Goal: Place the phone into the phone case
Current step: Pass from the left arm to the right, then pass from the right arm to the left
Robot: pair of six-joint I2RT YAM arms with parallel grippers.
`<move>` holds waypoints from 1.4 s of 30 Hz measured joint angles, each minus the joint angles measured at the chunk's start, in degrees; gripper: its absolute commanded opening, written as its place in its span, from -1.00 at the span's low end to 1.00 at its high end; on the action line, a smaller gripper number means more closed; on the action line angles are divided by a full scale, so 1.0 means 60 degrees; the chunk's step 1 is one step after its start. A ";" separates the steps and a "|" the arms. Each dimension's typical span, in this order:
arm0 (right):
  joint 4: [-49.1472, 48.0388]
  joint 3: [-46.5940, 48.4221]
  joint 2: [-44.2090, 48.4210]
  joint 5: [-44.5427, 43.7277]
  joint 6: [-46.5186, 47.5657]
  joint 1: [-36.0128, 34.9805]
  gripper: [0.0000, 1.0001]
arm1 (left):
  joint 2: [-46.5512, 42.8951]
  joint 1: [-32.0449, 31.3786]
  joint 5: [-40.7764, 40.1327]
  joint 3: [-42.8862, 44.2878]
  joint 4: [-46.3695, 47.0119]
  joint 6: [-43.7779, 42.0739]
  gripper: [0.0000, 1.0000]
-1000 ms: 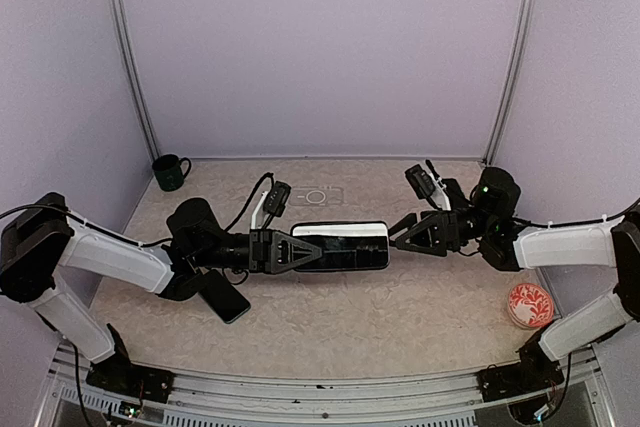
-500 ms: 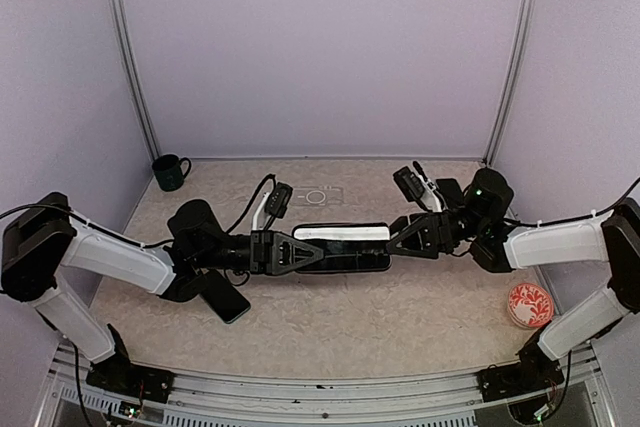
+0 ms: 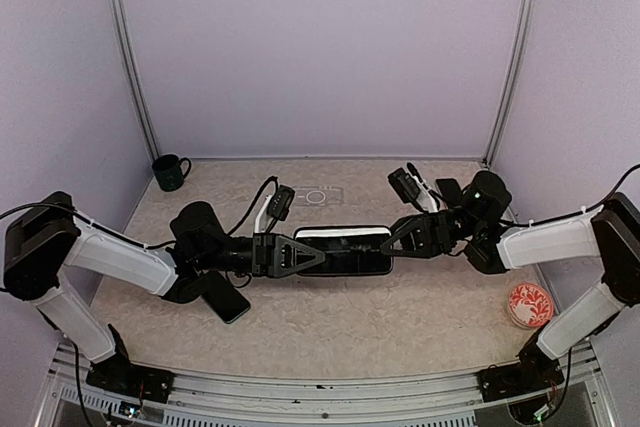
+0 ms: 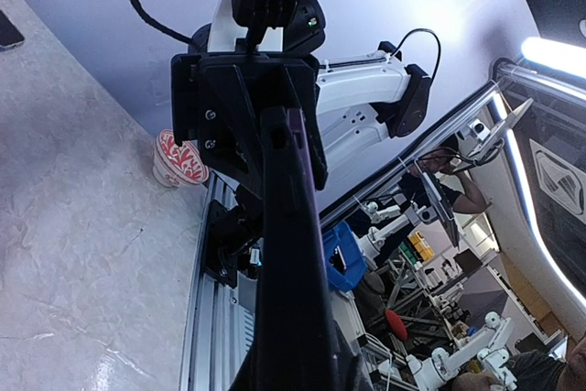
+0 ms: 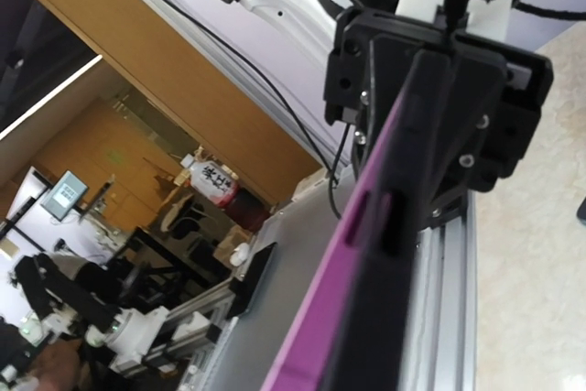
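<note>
Purple-edged black rectangular phone case (image 3: 350, 253), long axis left–right, clamped at its left end by left gripper (image 3: 318, 254); right gripper (image 3: 392, 239) straddles the right end, closure indeterminate.

Purple-edged black phone case (image 5: 320, 309) is shown; red-and-white patterned bowl (image 3: 529, 304) at four o'clock, dark green mug (image 3: 170, 172) at ten.

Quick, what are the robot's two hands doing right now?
Left gripper: closed, holding one end of the phone case.
Right gripper: closing on the other end of the same case.
</note>
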State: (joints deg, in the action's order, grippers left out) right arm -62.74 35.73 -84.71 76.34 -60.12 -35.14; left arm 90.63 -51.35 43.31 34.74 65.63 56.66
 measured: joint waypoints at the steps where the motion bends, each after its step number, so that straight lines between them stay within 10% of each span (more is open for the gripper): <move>1: -0.0036 0.0000 -0.0025 0.0011 -0.0080 0.0004 -0.64 | 0.0007 0.0000 0.0000 0.0000 0.0015 0.0000 -0.87; 15: 0.0160 0.0004 -0.0295 -0.0087 -0.0146 -0.0058 -1.00 | 0.0157 -0.0022 -0.0171 0.0026 0.0259 0.0036 -0.12; 42: 0.7796 0.1698 0.0080 -0.2572 0.4146 -0.0204 -1.00 | 0.0397 0.0138 -0.1053 0.0040 -0.0896 -0.0437 0.10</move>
State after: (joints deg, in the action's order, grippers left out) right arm -15.97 45.91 -84.23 60.90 -35.24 -36.36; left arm 93.01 -50.52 36.99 34.98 60.25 54.04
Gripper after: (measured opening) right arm 0.087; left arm 0.549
